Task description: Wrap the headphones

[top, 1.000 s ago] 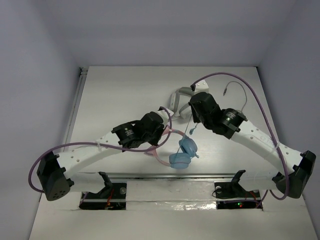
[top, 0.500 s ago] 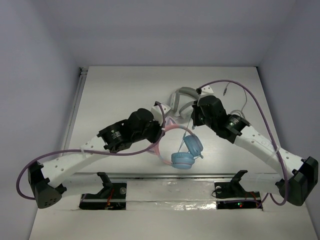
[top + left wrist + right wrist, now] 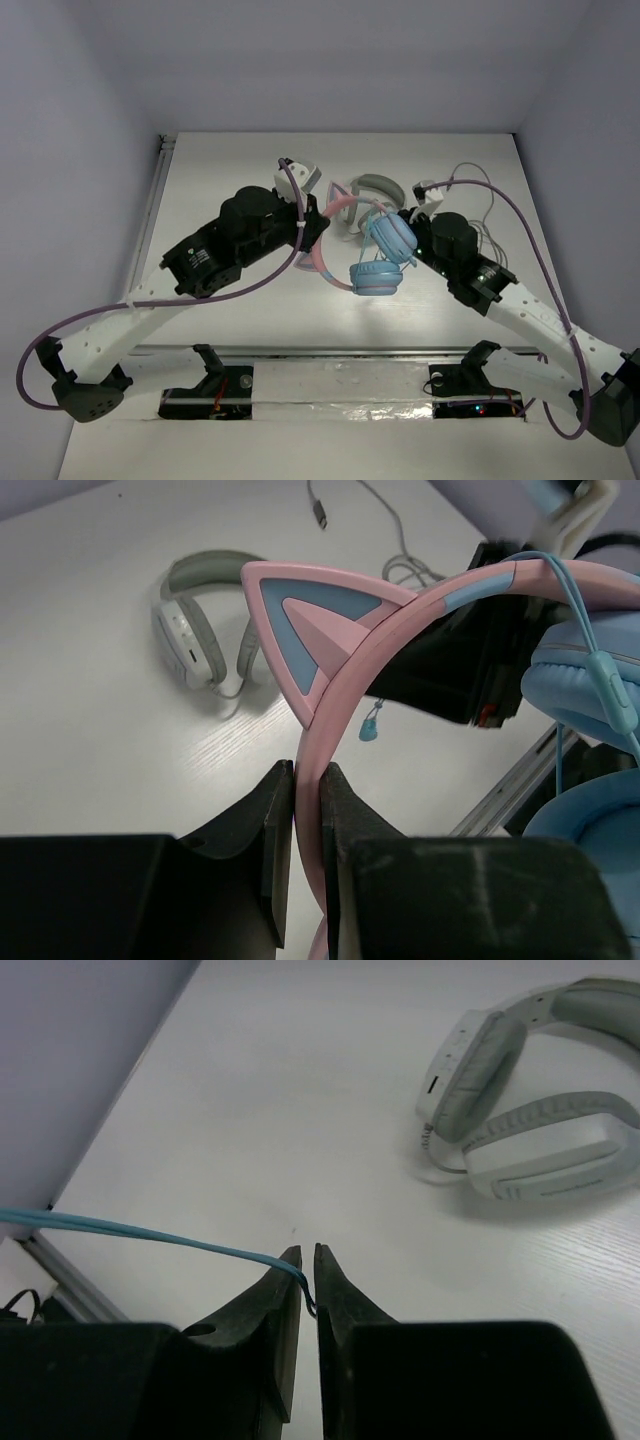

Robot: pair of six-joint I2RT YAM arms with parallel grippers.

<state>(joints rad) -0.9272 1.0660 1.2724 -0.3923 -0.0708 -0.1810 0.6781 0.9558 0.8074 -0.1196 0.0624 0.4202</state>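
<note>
On the left of the overhead view, the L gripper (image 3: 306, 780) is reached toward table (image 3: 220, 170) centre, but its jaws are masked there by the wrist; only the L wrist cam shows them pinched narrow on the pink headband (image 3: 420, 610), just below a pink-and-blue cat ear (image 3: 310, 620). At centre, the headphones (image 3: 392, 238) are seen from above with the band arched up between the two arms and both light-blue ear cups (image 3: 590, 670) hung to its right, one nearer the robot than the other; whether the lower cup touches the table cannot be told. White-and-grey headphones (image 3: 540, 1150) are lain flat on the table behind, partly hidden from above by the pink band, yet shown clearly apart in both wrist cams. On the right, the R gripper (image 3: 308, 1252) sits beside the upper cup; its fingers are hidden from above, and the R wrist cam alone shows them all but closed, w/ the thin blue cable (image 3: 150, 1232) nipped between the tips and run off taut to the left edge.
</note>
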